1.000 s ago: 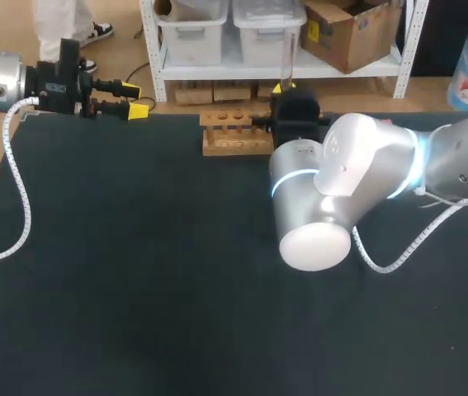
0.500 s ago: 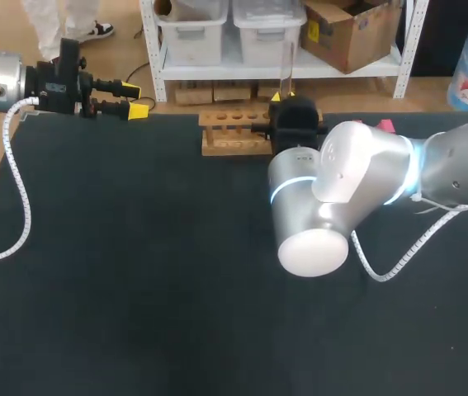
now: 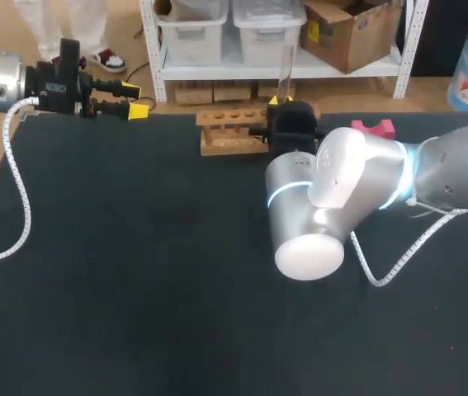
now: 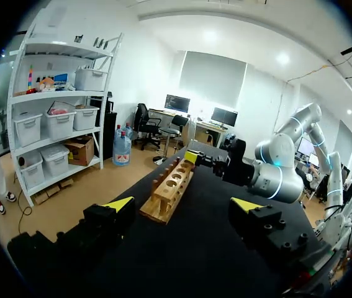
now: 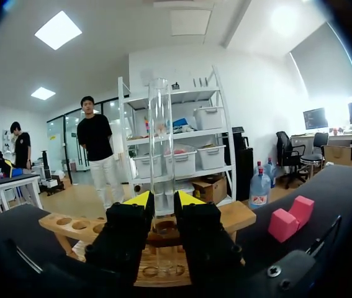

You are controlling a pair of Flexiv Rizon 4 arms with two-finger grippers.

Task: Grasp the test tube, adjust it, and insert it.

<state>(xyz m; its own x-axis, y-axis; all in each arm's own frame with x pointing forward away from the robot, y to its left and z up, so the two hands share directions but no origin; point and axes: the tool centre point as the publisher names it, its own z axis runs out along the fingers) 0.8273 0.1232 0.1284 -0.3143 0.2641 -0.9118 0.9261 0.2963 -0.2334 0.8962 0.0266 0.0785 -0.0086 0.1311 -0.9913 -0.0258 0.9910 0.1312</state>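
Observation:
A clear glass test tube [image 3: 286,70] [image 5: 161,136] stands upright in my right gripper [image 3: 281,102] [image 5: 161,200], which is shut on its lower part. The tube's lower end is down in a hole near the right end of the wooden rack [image 3: 232,132] [image 5: 61,225]. My left gripper [image 3: 131,108] [image 4: 182,205] is open and holds nothing, level above the table's far left corner and well left of the rack [image 4: 169,189]. In the left wrist view my right arm [image 4: 269,174] shows beyond the rack's far end.
A pink block [image 3: 371,128] [image 5: 290,217] lies on the black table to the right of the rack. My right arm's big silver elbow [image 3: 316,206] hangs over the table's middle right.
My right arm has shifted a little to the left with the tube, uncovering the pink block. The left arm has not moved.

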